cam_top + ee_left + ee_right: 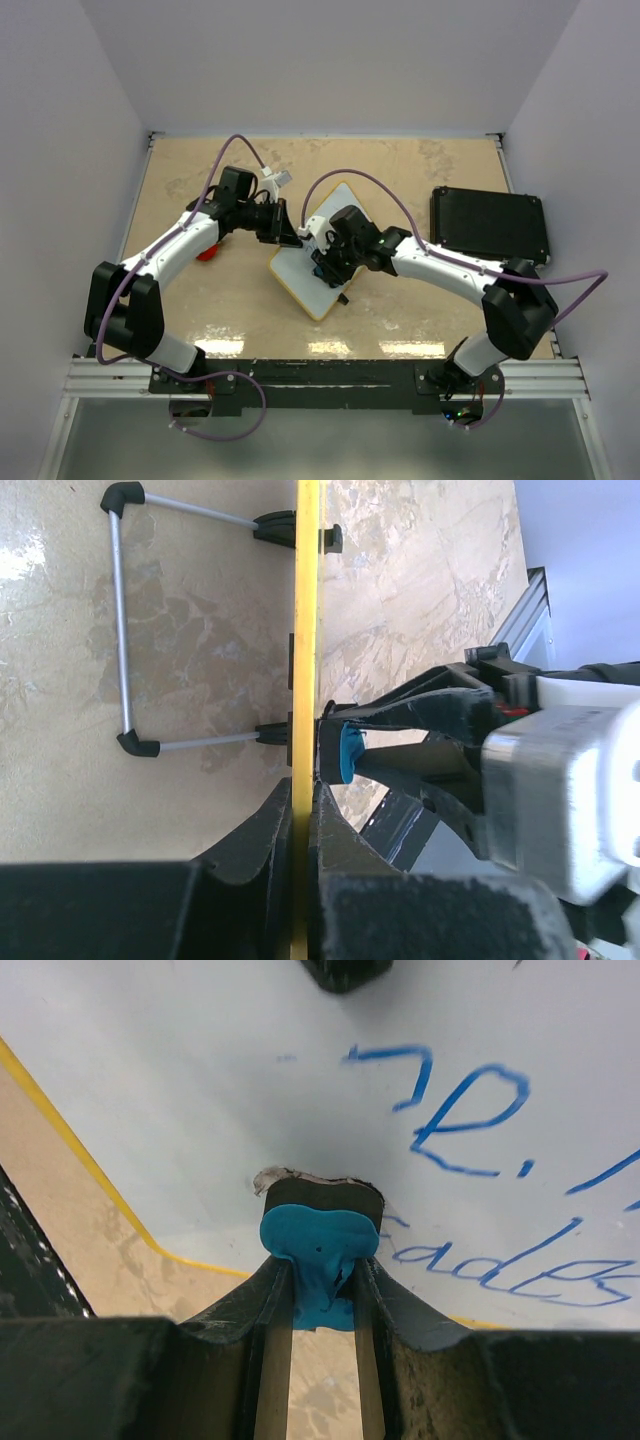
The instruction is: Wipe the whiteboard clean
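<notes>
Flat white whiteboard with thin yellow frame point(305, 278) stands mid-way on the tan surface point(200, 180), between the two arms, propped on a grey wire stand point(120, 640). Left hand point(303, 825) is clamped on the frame edge, one finger each side. Judged a brace, so the board won't slide or tip under wiping. Right hand point(320, 1295) is closed on a small blue eraser pad point(318, 1240), pressed to the board face. Blue handwriting point(470, 1110) just beside the pad, unwiped. Erasing looks barely begun.
</notes>
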`<state>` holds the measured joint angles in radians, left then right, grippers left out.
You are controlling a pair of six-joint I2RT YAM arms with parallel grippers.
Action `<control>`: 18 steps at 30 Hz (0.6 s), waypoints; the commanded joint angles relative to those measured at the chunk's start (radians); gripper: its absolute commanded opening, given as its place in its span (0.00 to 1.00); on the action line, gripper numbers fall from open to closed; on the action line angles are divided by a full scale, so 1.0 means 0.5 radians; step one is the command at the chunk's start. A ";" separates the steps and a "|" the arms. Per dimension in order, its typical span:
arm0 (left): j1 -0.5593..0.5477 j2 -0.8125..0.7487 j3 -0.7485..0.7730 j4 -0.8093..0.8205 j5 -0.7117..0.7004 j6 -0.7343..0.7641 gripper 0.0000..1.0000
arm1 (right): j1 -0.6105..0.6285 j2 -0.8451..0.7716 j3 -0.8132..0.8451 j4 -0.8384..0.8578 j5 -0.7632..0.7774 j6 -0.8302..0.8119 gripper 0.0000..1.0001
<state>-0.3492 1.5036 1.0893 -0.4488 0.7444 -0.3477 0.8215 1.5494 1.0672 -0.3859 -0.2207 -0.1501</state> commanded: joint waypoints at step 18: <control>0.005 0.033 0.098 0.039 -0.096 -0.038 0.00 | -0.026 0.027 0.304 0.232 0.058 0.095 0.00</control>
<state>-0.3492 1.5082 1.0958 -0.4503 0.7467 -0.3485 0.8165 1.5684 1.1522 -0.4171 -0.2150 -0.1291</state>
